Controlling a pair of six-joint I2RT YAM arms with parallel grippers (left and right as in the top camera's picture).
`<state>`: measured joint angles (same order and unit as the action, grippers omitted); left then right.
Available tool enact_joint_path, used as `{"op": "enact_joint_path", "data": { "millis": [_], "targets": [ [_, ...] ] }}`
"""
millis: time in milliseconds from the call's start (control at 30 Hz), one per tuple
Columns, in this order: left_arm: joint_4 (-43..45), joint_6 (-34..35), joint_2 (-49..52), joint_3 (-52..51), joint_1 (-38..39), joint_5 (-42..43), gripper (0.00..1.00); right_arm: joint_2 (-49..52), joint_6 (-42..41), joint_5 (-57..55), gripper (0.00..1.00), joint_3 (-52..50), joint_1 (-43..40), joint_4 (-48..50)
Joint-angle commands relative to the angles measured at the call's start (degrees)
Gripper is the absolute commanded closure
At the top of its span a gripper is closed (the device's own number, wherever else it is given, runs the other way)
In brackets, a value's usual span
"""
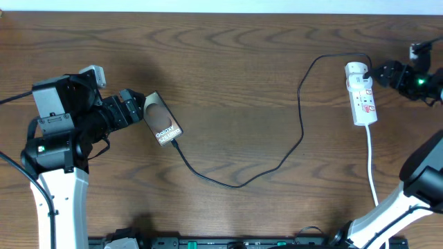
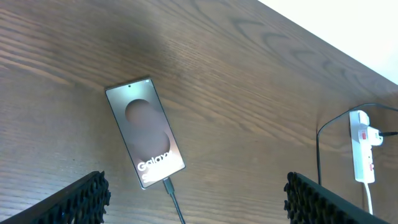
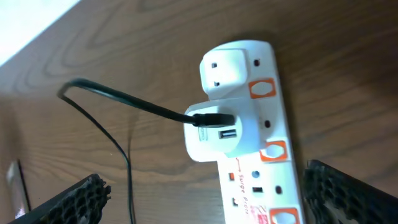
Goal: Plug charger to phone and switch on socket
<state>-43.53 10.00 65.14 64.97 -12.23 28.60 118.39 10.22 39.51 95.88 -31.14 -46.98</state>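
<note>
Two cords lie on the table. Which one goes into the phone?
The thin black charger, whose tip meets the phone; the thicker white cord just trails from the socket.

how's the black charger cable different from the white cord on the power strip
The black cable is thin; the white cord looks thicker. The black cable snakes in loose curves from the phone to the adapter on the power strip; the white cord runs nearly straight toward the near table edge. Both end at the strip.

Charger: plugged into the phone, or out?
Plugged in. In the left wrist view the tip of the charger sits in the bottom edge of the phone, just below the Galaxy lettering.
</note>
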Motion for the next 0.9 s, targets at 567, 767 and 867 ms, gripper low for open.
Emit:
{"op": "enact_joint_path", "data": {
  "millis": [567, 767, 867],
  "targets": [
    [-0.6, -1.4, 0.2, 0.1, -0.2, 0.7, 0.1, 2.4, -0.6, -11.0, 0.01, 0.5, 5.9, 0.5],
    [-0.6, -1.4, 0.6, 0.1, -0.2, 0.7, 0.11, 3.0, -1.0, -12.1, 0.01, 0.5, 6.0, 0.1],
    [-0.6, -1.4, 1.0, 0.1, -0.2, 0.7, 0.1, 3.7, -1.4, -12.0, 0.01, 0.5, 6.0, 0.3]
  ]
}}
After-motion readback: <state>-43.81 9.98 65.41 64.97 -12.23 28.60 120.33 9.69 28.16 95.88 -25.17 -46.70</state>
